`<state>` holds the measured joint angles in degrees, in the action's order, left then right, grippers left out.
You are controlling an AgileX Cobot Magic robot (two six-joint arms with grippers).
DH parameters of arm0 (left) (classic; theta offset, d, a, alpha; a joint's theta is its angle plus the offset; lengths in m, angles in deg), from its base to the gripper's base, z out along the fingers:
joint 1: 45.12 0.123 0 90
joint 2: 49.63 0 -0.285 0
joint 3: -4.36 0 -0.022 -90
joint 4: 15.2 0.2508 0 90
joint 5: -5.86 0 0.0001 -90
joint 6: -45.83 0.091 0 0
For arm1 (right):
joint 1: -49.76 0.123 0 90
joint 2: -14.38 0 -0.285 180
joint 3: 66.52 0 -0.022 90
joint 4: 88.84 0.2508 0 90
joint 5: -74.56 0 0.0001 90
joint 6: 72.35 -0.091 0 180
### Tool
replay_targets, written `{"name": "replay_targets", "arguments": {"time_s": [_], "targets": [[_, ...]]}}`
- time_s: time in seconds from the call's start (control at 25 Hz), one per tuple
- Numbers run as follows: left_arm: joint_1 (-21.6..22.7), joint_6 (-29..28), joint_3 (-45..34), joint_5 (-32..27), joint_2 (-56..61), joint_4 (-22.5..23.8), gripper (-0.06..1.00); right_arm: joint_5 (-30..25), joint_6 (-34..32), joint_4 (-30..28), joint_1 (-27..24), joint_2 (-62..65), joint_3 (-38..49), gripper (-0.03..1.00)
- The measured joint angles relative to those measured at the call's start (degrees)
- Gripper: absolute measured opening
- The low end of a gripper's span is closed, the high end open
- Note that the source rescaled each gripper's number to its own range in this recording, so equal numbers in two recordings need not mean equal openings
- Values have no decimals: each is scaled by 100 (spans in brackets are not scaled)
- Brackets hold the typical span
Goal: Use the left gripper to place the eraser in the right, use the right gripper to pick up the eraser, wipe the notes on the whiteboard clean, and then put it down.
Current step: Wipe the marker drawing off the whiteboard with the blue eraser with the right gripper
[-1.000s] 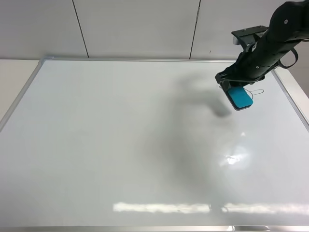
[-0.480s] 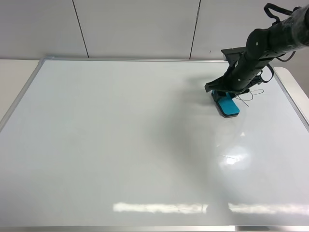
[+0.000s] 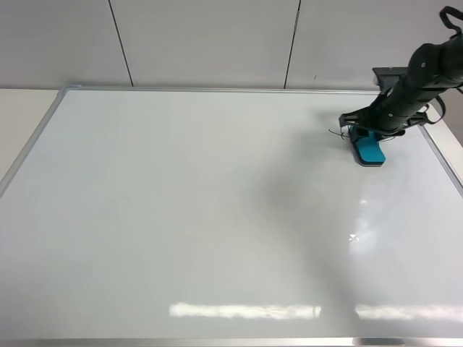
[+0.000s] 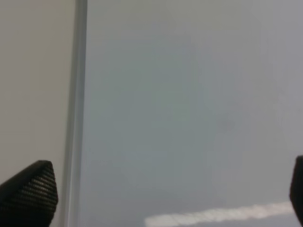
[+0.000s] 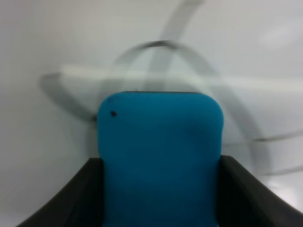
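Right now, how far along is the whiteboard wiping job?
Handover looks done: the right pincer grips the eraser, and the left pincer is open and empty. In hand: the eraser seems down on the whiteboard at the notes. Left: marker lines show around the eraser, so finish wiping, then put it down.
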<state>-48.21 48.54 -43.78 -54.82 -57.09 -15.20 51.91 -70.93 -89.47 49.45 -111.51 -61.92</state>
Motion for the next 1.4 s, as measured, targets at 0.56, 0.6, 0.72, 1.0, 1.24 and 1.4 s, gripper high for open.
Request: {"name": "replay_targets", "arguments": {"time_s": [0.56,0.6,0.72,1.0,1.24,1.4], "targets": [[0,0,0,0,0,0,100,2,221,309,-589,-5,-5,2],[0,0,0,0,0,0,100,2,240,334,-374,-5,-5,2],[0,0,0,0,0,0,100,64,260,406,326,-11,-6,2],[0,0,0,0,0,0,100,533,54,430,1207,-79,-13,2],[0,0,0,0,0,0,100,282,-182,153,1063,-345,-424,2],[0,0,0,0,0,0,100,226,-340,-121,760,-567,-823,2]]}}
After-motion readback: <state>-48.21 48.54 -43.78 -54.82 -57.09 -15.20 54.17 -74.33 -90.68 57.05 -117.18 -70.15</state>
